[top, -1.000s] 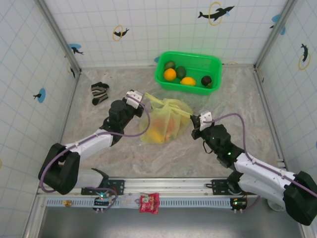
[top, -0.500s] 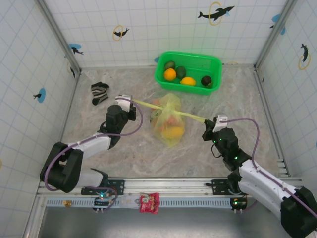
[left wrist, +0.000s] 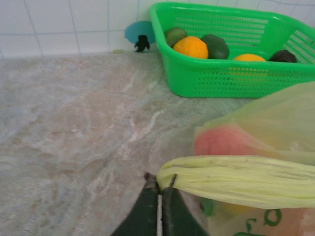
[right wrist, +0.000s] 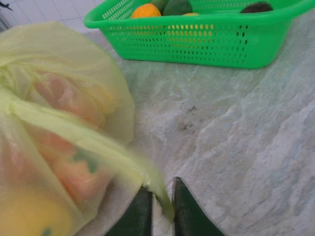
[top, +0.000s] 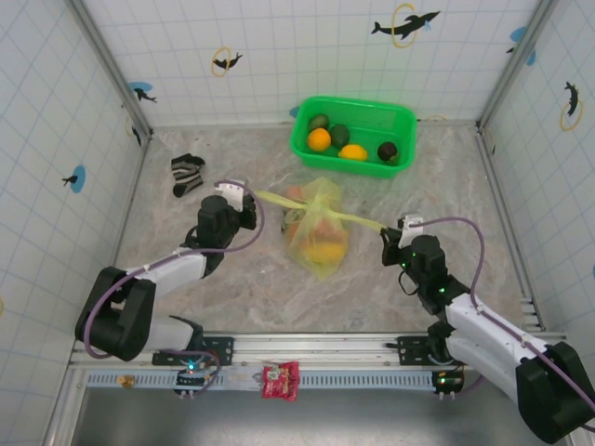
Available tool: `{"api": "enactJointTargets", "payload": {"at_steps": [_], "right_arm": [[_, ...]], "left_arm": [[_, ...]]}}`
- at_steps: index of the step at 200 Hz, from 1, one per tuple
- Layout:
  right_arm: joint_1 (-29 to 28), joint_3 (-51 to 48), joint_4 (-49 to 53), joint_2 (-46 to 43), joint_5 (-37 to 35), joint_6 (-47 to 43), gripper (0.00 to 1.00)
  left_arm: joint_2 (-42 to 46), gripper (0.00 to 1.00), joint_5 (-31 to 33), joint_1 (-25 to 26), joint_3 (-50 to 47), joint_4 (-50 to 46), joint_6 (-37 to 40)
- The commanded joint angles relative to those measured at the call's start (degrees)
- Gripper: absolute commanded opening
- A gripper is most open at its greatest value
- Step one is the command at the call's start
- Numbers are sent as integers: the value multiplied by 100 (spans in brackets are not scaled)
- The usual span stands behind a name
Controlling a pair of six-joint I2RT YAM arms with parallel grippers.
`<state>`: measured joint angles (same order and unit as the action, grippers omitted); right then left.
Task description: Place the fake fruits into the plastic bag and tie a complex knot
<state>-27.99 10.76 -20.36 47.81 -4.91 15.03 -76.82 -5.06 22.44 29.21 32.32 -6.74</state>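
The plastic bag (top: 317, 234) lies mid-table with fake fruits inside, a pink one (left wrist: 225, 140) and an orange one (top: 325, 249) showing through the film. Its two handles are stretched out sideways. My left gripper (top: 249, 198) sits at the end of the left handle (left wrist: 236, 180); its jaws (left wrist: 160, 189) are pressed to a thin slit with the handle's end pinched at the tips. My right gripper (top: 391, 232) is at the right handle (top: 363, 220); its jaws (right wrist: 162, 191) stand slightly apart, the blurred strand lying loose between them. I cannot make out the knot clearly.
A green basket (top: 305, 147) at the back holds more fruits, among them an orange one (top: 319, 139) and dark green ones. A striped sock (top: 186, 173) lies at the left. Tiled walls close in the table on three sides.
Both arms drew apart, pulling the handles out straight, and the bag shifted right and bunched up. In the last half second the right jaws eased apart.
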Motion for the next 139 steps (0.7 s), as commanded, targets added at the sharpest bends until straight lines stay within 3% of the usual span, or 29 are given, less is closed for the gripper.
{"api": "enactJointTargets", "payload": {"at_steps": [1, 13, 21, 27, 29, 45, 51, 96, 119, 139], "right_arm": [[30, 442, -94, -87, 922, -431, 37], [17, 482, -224, -257, 1061, -539, 47], [21, 550, -219, -394, 997, -583, 54], [27, 610, -177, -477, 871, -626, 62], [23, 635, -156, -504, 814, -642, 65], [37, 965, 287, -628, 403, -794, 73], [37, 1106, 483, -633, 242, -867, 100], [54, 1573, 1356, -830, -954, -1045, 98], [57, 856, 321, -1309, -1291, -1330, 98], [90, 642, -97, -1431, -1494, -1530, 98]], "left_arm": [[185, 33, -817, 104, 340, -473, -131], [299, 51, -784, 150, 453, -707, -134], [403, 72, -733, 148, 521, -850, -155], [498, 94, -633, 151, 565, -948, -153], [529, 97, -596, 148, 576, -986, -154], [890, 98, -268, 149, 552, -1202, -102], [1053, 98, -121, 149, 499, -1249, -92], [2266, 98, 695, 149, -233, -1312, 299], [2730, 98, 1526, 147, -895, -734, 682], [2409, 98, 1957, 24, -1436, 292, 1530]]}}
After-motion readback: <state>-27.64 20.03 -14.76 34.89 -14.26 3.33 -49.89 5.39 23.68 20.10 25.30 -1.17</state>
